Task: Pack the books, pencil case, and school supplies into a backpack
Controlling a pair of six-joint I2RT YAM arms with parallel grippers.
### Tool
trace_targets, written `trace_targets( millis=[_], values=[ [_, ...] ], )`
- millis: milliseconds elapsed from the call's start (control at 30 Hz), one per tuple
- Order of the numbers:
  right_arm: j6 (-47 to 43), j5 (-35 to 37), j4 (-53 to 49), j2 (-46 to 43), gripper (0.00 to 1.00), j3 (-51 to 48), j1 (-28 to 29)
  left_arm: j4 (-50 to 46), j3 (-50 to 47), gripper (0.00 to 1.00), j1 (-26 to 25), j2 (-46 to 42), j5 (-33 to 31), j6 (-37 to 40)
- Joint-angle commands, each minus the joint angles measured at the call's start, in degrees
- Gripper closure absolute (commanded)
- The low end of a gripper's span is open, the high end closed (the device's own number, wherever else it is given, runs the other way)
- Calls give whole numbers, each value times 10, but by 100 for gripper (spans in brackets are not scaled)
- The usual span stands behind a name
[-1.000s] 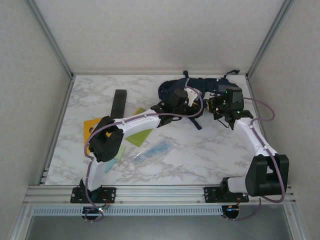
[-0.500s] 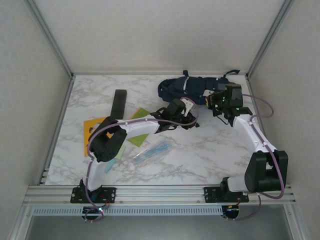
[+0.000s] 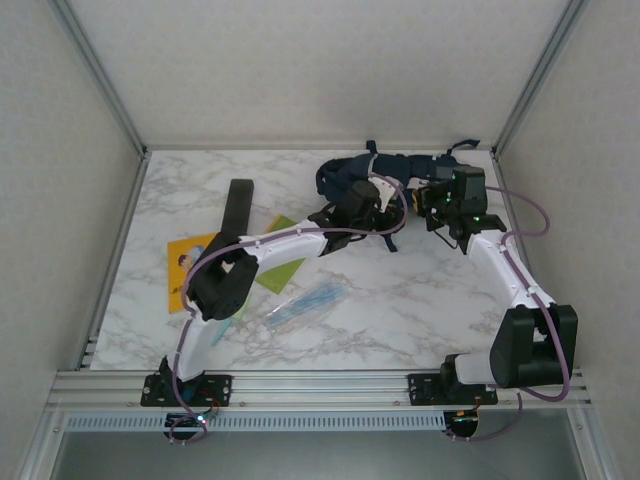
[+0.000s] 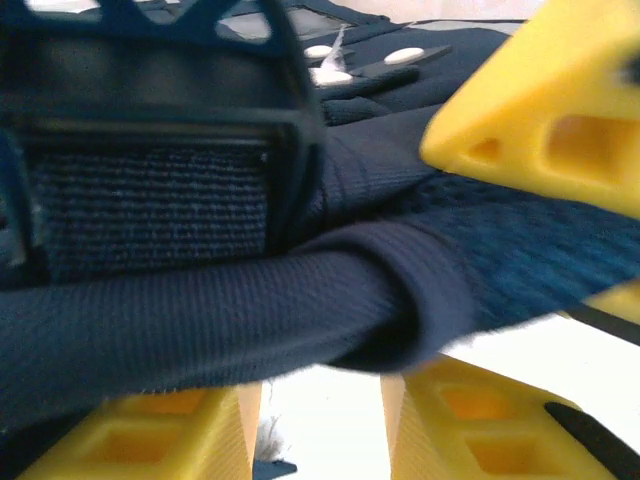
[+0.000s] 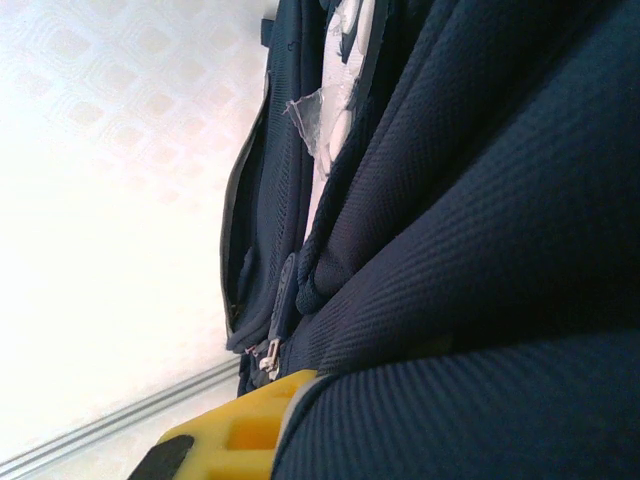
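- Top external view: the navy backpack lies crumpled at the far side of the table, with both grippers at it.
- The left gripper is at its near edge. In the left wrist view its yellow fingers stand apart beneath a rolled fabric fold.
- The right gripper is open around fabric at the backpack's near edge.
- The lime-green notebook and orange-yellow booklet lie flat at the left.
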Motion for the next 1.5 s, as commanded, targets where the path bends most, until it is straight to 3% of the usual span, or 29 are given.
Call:
trace_targets(
  millis=[0,100,167,200,333,533,867,1033,1167,1267,1367,1400,1467],
  values=[
    [17,-57,60,-25,100,9,18,21,21,67,9,34,-28,5],
    [14,-62,56,-25,100,15,18,33,19,77,13,33,-45,5],
    [3,-56,46,-23,100,19,18,33,17,97,16,29,-52,6],
    [-5,-53,41,-21,100,21,17,29,15,100,18,24,-51,6],
    [-81,-38,1,-10,100,35,3,-7,-28,100,28,-18,-37,10],
    [-175,-23,-38,-14,100,24,-19,-103,-132,100,68,-98,35,34],
    [-290,-25,-110,11,100,42,-45,-145,-187,100,141,-146,34,48],
    [-405,-13,-130,71,100,100,-57,-221,-195,100,133,-182,97,71],
    [-435,-28,-196,165,99,208,-61,-248,-202,100,83,-201,122,67],
    [-402,-60,-205,192,55,237,-61,-228,-189,100,50,-191,146,30],
    [-363,-75,-213,170,25,215,-60,-218,-143,100,30,-157,148,0],
    [-349,-80,-212,153,18,196,-61,-214,-123,100,27,-142,149,-9],
    [-324,-94,-199,109,15,147,-61,-216,-79,100,24,-116,152,-25]
  ],
)
